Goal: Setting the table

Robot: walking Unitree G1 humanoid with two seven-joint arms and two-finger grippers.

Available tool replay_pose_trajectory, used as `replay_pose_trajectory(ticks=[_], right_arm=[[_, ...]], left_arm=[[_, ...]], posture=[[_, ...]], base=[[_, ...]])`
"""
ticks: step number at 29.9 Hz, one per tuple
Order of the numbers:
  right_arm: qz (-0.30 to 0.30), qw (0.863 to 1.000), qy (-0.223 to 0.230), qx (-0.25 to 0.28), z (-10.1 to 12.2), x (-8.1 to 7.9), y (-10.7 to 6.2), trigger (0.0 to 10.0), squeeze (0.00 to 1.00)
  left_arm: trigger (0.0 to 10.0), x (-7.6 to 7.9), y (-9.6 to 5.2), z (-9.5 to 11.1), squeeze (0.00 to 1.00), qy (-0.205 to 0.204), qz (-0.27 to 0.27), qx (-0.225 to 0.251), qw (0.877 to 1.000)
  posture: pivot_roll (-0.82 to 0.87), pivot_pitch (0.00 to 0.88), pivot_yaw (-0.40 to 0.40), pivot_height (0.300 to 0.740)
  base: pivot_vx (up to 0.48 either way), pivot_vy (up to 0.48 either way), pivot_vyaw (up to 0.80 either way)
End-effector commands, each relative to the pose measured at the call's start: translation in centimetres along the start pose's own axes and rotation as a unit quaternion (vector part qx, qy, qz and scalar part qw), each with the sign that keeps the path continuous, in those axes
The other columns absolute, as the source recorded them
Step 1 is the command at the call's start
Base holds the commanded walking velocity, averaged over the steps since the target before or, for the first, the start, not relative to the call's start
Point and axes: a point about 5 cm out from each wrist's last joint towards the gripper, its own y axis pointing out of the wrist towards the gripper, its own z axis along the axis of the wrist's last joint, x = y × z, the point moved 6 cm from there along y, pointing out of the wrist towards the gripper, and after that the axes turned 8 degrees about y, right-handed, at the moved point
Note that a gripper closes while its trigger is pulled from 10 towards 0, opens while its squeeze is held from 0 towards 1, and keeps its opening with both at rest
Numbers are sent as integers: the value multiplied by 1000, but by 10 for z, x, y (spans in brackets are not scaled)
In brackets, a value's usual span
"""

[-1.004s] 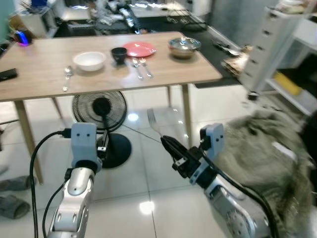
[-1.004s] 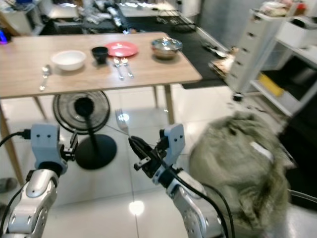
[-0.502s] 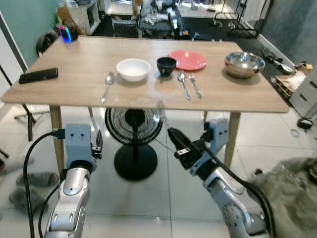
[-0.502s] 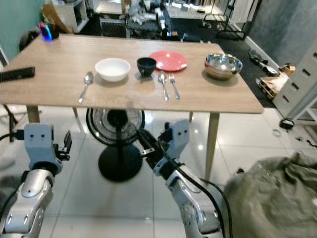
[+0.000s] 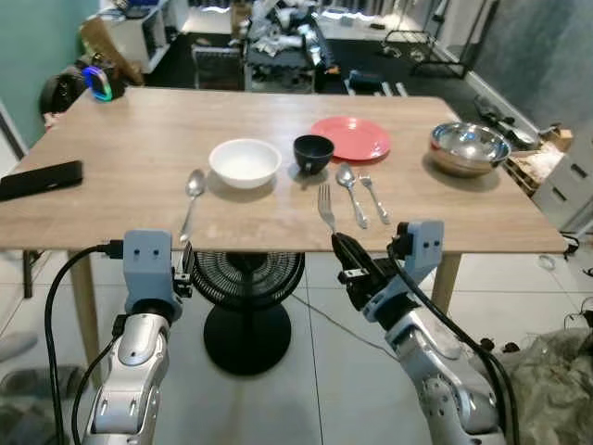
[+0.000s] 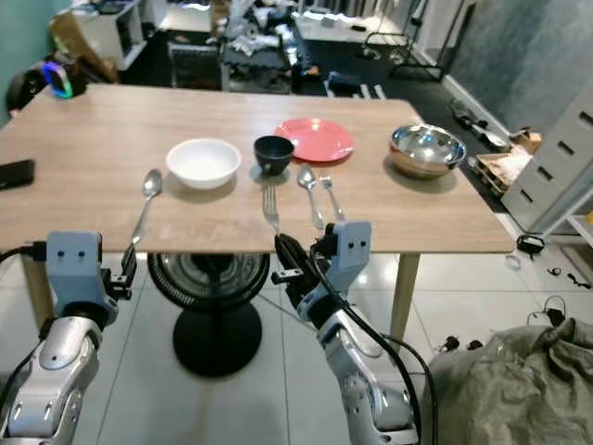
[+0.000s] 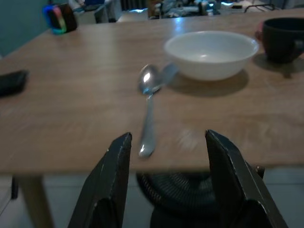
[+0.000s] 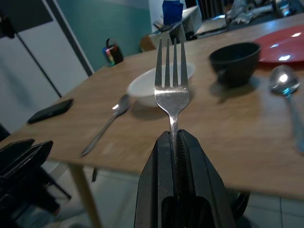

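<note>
Right pincer clamped on fork handle, tines up, now level with near edge of surface; earlier fork hung lower, over floor. Whole view shifted: robot closer, camera moved. Left pincer fingers spread, holding nothing, before spoon and white bowl.

Nothing to read here: no lettering, label, brand or number can be made out on the table or anything it carries.
</note>
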Motion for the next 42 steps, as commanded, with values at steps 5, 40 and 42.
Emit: replay_pose_trajectory(ticks=[5,40,42], right_arm=[[-12,1000,-6,4,2,6,-2,10000,0],[-73,985,42,-152,-91,-8,20,10000,0],[-87,984,39,-150,-92,-4,24,10000,0]], left_arm=[[10000,4,-1,0,0,10,-9,1,1000],[10000,-4,-19,44,0,95,-101,81,987],[10000,-3,-21,44,0,95,-103,80,987]], posture=[[-54,0,70,740],[23,0,28,740],[29,0,24,740]], base=[[480,0,0],[110,0,0],[0,0,0]])
